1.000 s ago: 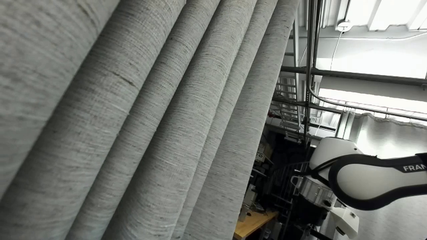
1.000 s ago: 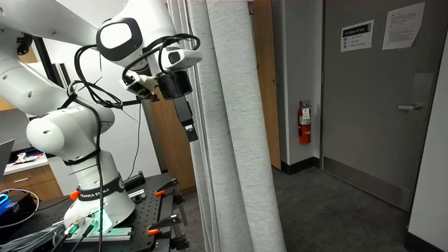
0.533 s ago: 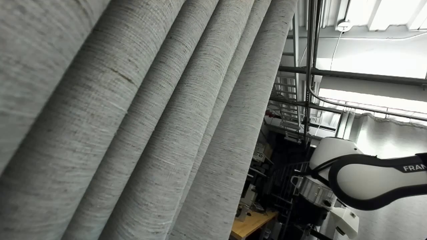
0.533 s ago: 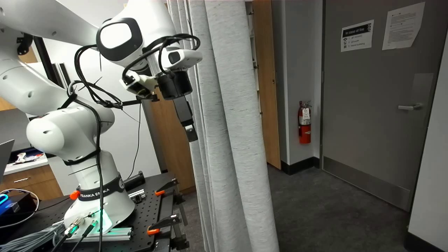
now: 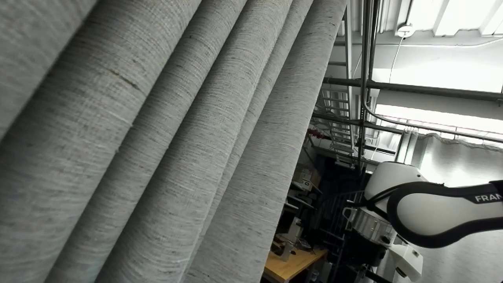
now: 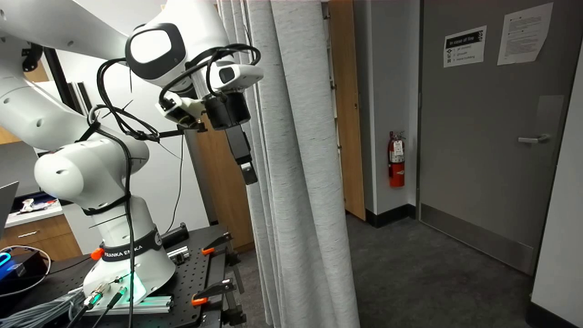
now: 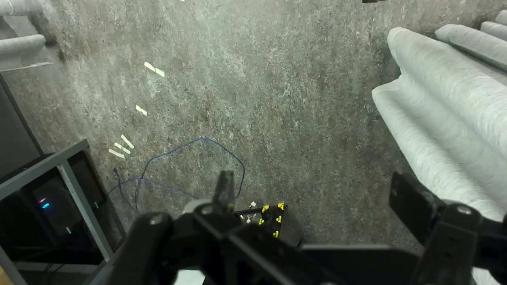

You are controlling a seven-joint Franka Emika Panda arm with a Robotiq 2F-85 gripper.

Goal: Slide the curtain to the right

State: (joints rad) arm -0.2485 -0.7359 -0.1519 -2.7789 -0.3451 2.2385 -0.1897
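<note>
- We find the light-grey woven-fabric curtain (image 6: 300, 150) hanging just beside the black two-finger gripper (image 7: 312, 186); whether they touch, we cannot tell.
- Past its edge, wide mottled-grey floor (image 7: 293, 111) spreads beneath the gripper.
- The gripper's fingers (image 7: 408, 204) are spread wide apart.
- Lower than the gripper, we see a thin blue cable (image 7: 202, 139) and black, orange-tipped clamps (image 6: 223, 287).

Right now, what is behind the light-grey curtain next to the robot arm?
In an exterior view, a wooden panel passes behind the curtain at its left edge; a wooden cabinet door and dark floor show past its right. Whatever stands between is covered.
</note>
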